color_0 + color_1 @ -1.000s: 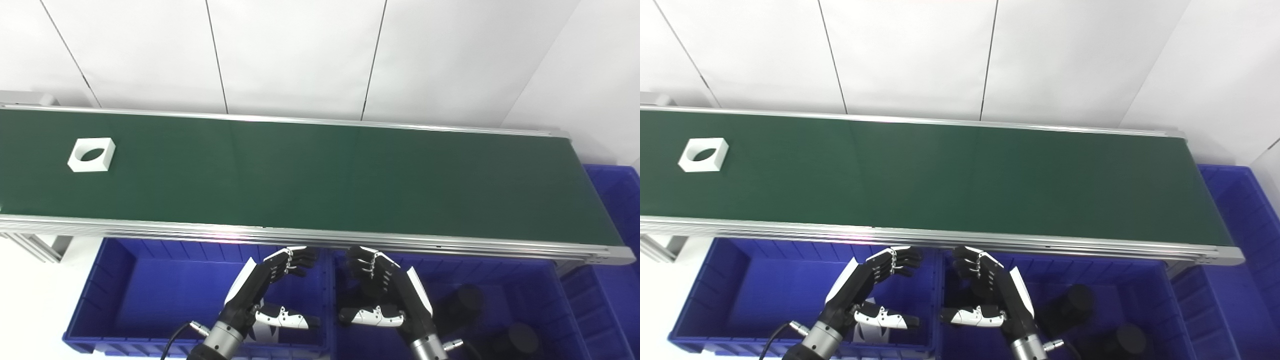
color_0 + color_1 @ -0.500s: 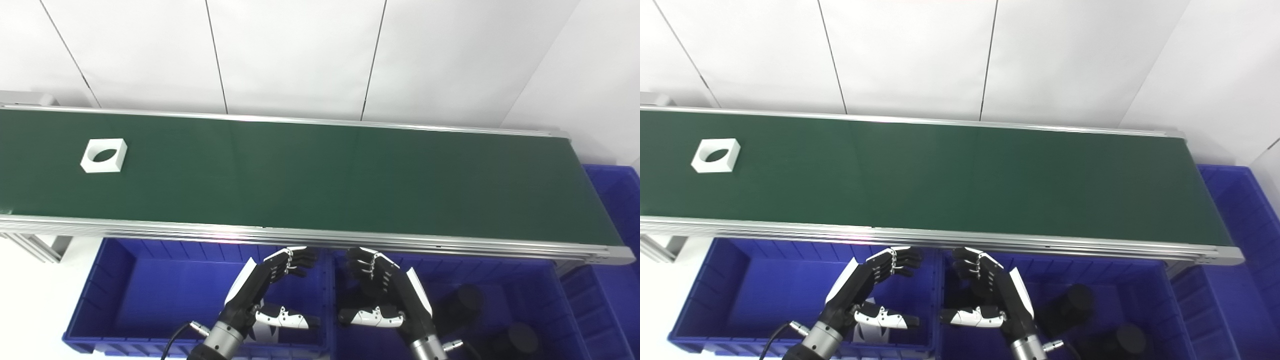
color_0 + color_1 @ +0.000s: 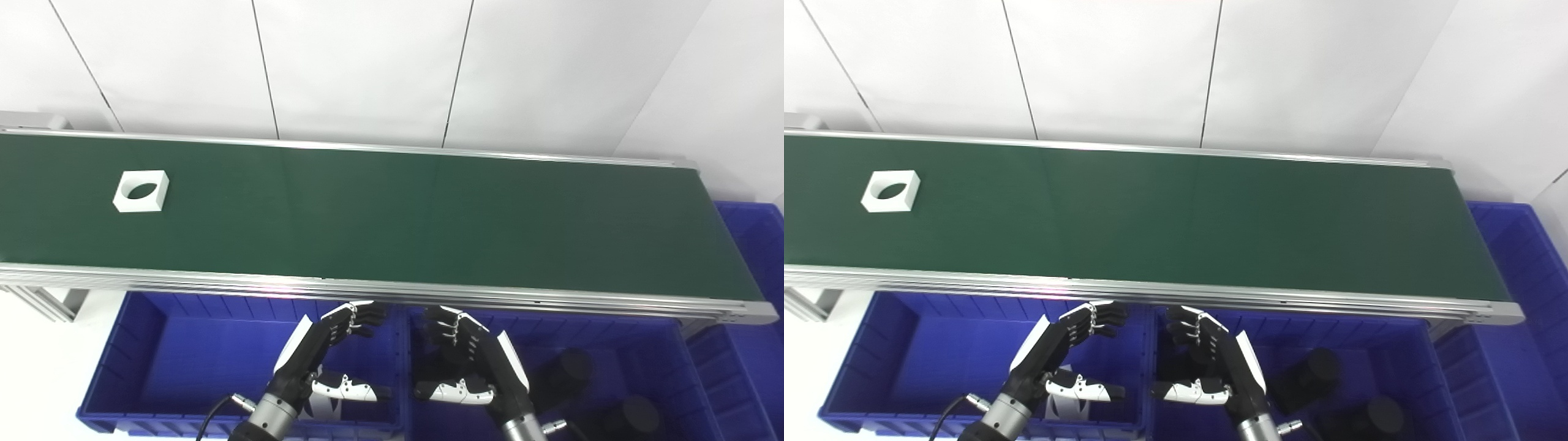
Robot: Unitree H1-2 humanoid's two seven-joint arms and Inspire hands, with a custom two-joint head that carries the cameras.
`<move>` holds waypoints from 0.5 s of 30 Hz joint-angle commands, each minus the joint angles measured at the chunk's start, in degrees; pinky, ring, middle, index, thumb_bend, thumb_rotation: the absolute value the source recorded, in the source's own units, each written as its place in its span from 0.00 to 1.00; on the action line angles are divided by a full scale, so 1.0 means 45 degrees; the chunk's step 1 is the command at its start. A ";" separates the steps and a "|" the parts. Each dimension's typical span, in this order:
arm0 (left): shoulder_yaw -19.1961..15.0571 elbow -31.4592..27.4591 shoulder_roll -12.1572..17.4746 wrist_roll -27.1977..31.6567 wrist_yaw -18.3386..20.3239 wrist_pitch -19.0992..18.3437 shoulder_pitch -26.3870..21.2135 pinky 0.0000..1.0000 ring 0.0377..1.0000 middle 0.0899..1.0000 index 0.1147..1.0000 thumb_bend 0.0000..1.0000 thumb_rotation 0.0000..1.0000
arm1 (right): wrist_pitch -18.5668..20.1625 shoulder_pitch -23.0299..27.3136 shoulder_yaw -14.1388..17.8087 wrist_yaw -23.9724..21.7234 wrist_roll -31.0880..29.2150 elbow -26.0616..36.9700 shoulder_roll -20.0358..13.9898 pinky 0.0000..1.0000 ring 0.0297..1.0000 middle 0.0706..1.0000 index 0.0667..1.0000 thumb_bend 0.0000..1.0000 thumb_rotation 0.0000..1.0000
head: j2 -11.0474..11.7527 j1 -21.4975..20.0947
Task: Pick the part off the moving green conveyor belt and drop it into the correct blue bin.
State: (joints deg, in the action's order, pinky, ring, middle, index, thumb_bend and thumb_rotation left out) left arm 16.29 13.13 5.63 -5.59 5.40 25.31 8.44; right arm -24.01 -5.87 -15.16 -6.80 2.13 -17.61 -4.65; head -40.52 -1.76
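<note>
A white square part with a round hole [image 3: 141, 191] lies flat on the green conveyor belt [image 3: 392, 214], far to the left. My left hand [image 3: 321, 358] hovers over the left blue bin [image 3: 141, 361], below the belt's near rail, open and holding nothing. Beside it my right hand [image 3: 474, 364] hangs over the middle blue bin [image 3: 667, 355], fingers apart and empty too. Both hands are well to the right of the part and nearer than the belt.
Black cylinders [image 3: 569, 367] lie in the middle bin, one more [image 3: 637, 416] near the bottom. A white part [image 3: 321, 404] sits in the left bin, partly hidden by my left hand. Another blue bin [image 3: 756, 245] stands past the belt's right end.
The white part has travelled to the right along the belt. My right hand has sunk very slightly; the left hand is almost still.
</note>
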 commanded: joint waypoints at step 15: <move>-0.0023 -0.0205 0.0120 0.0064 -0.0140 0.0357 -0.0216 0.68 0.73 0.74 0.72 0.90 0.13 | -0.0647 -0.0118 0.0237 -0.0357 -0.0215 0.0634 -0.0070 0.69 0.74 0.77 0.74 0.91 0.23 | 0.0030 -0.0006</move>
State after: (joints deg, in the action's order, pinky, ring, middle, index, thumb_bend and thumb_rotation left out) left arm 16.31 13.14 6.03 -5.56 5.27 25.31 8.41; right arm -24.01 -6.89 -14.32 -7.99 1.48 -16.31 -5.34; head -40.34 -1.85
